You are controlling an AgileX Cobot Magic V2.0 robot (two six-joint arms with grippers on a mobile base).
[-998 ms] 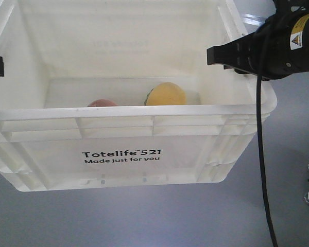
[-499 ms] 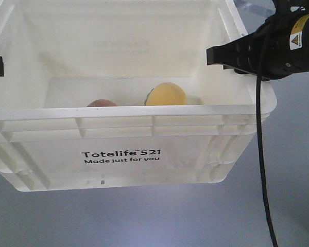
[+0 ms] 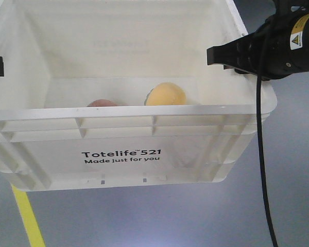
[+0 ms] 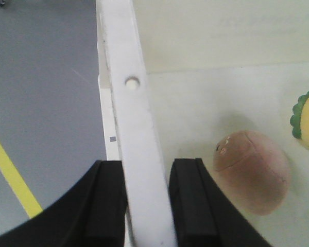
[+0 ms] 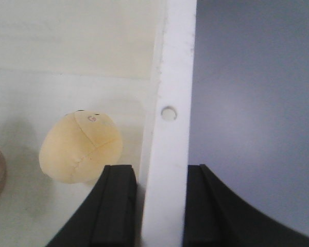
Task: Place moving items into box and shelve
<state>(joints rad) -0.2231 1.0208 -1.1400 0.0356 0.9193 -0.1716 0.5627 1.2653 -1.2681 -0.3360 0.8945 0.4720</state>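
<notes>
White plastic crate (image 3: 195, 149) printed "Totelife 521" fills the front view and looks carried clear of the grey floor (image 3: 293, 195). Left pincer (image 4: 148, 172) is pinching the crate's left rim, one pad inside and one outside. Right pincer (image 5: 162, 177) pinches the right rim the same way.

Cargo is in. Pink-brown plush toy (image 4: 252, 177) sits lower right in the left wrist view, yellow plush toy (image 5: 82, 146) left of centre in the right wrist view. Both are loose on the crate bottom, not touching. Packing looks done, so I'd call this the carry-to-shelf leg. Shelf not in view.

To do it well:
- Wrists at equal height and fixed spacing, no twist. The rim is thin and smooth, so a pad could slide.
- Drive the base gently so the toys don't roll.
- Mind the black cable (image 3: 259, 154) hanging at right, near the crate corner.

Yellow floor stripe (image 3: 28, 218) at lower left.
</notes>
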